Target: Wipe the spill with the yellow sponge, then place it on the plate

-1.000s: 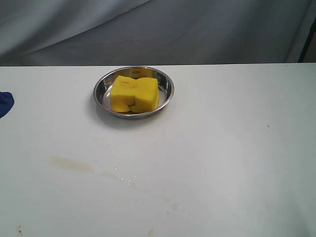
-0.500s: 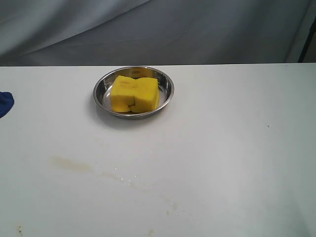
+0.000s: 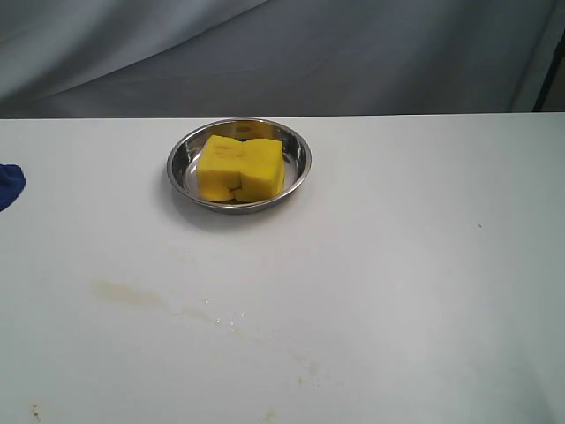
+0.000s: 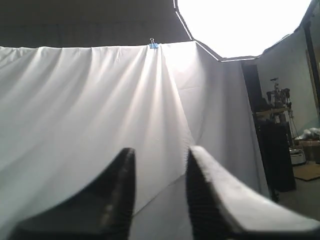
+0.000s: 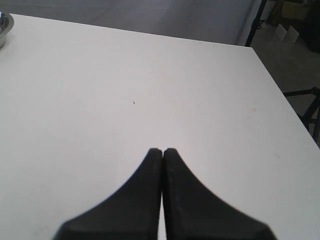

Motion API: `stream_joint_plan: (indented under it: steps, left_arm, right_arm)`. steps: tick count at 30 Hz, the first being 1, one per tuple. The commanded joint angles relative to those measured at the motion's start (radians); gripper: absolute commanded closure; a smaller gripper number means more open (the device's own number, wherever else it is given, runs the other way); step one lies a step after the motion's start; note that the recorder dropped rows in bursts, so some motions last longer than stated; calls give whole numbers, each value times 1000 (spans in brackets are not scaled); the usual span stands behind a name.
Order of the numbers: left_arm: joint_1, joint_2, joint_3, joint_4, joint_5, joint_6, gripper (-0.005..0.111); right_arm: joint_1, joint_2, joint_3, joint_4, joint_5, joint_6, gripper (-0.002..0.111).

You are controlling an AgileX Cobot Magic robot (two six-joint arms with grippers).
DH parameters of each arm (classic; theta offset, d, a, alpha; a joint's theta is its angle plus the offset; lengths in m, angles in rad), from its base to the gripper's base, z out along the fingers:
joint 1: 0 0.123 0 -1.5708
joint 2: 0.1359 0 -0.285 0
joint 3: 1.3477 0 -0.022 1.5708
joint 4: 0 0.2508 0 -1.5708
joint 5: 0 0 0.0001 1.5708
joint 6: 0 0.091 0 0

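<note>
The yellow sponge (image 3: 240, 168) lies in the steel plate (image 3: 297, 150) at the back of the white table, left of centre. A faint orange-yellow smear of the spill (image 3: 126, 293) with tiny specks stains the table's front left. No arm shows in the exterior view. In the left wrist view my left gripper (image 4: 160, 156) is open and empty, pointing at a white backdrop cloth. My right gripper (image 5: 162, 150) is shut with nothing in it, above bare table; the plate's rim (image 5: 2, 27) just shows at that view's edge.
A blue object (image 3: 9, 185) pokes in at the table's left edge. A grey cloth backdrop (image 3: 353, 53) hangs behind the table. Small dark specks (image 3: 35, 412) dot the front of the table. The table's right edge (image 5: 280, 90) and a dark stand (image 5: 255, 22) show in the right wrist view.
</note>
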Motion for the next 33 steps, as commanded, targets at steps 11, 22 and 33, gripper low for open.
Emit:
stream_joint_plan:
  steps: [11,22,33]
  left_arm:
    - [3,-4,76,80,-188,-83,107]
    - [3,-2,442,101,-605,-85,107]
    - [3,-2,481,123,-599,-88,107]
  right_arm:
    - [-3,3,4,5,-8,1,108]
    - [-3,3,4,5,-8,1,108]
    - [-3,3,4,5,-8,1,108]
